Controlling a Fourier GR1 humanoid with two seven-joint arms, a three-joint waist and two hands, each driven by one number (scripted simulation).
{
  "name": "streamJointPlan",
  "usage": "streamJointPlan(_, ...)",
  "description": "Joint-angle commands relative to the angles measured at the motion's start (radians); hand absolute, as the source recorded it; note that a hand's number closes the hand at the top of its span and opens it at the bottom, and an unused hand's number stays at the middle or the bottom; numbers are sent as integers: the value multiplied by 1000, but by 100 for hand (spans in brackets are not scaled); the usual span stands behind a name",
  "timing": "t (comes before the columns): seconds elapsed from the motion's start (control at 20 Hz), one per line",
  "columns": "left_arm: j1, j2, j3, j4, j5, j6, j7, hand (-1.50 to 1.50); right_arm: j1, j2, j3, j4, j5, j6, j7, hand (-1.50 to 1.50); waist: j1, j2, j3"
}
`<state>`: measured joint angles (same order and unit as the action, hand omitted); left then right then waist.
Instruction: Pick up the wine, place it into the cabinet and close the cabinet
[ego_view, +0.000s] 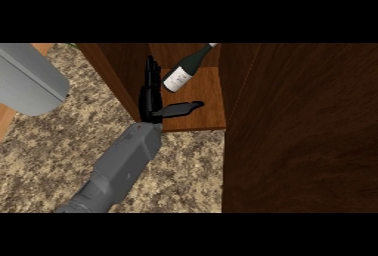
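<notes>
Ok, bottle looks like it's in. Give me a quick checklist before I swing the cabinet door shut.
1. Dark green wine bottle with white label inside the brown wooden cabinet: ok, lying tilted on the shelf.
2. Bottle released: ok, the black hand is open, fingers straight, beside the bottle.
3. Hand clear of the cabinet: not ok, fingers and thumb are over the shelf.
4. Door free to swing: not ok, the black hand is in the opening.
5. Bottle settled against rolling: cannot tell.
6. Other hand's position: cannot tell; only one shows.
</notes>
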<state>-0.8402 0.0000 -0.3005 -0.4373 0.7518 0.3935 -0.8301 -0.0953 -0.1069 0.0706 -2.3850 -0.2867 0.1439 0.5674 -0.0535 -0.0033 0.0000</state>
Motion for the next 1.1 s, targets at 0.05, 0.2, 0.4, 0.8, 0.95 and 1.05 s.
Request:
streamJointPlan(0.05,176,0,-210,-230,81,119,4,-150,37,-30,-52,-126,-42,-5,49,-150,23,-3,0)
streamJointPlan(0.2,241,0,-321,-377,110,260,12,-150,48,-18,-43,-99,-15,-8,25,-150,34,-1,0)
streamJointPlan(0.4,323,0,-402,-517,81,350,-16,-150,50,6,-6,-100,46,-33,15,-150,45,-1,0)
streamJointPlan(0.8,509,37,-460,-799,-40,412,46,-150,79,-14,-31,-170,15,-28,48,-150,54,-2,0)
streamJointPlan(0.95,543,95,-494,-986,-68,494,146,-150,15,-27,-67,-108,-7,-43,53,-150,59,-1,0)
streamJointPlan(1.05,588,87,-526,-1047,-116,562,153,-150,77,-10,-32,-99,21,-2,-9,-150,56,-1,0)
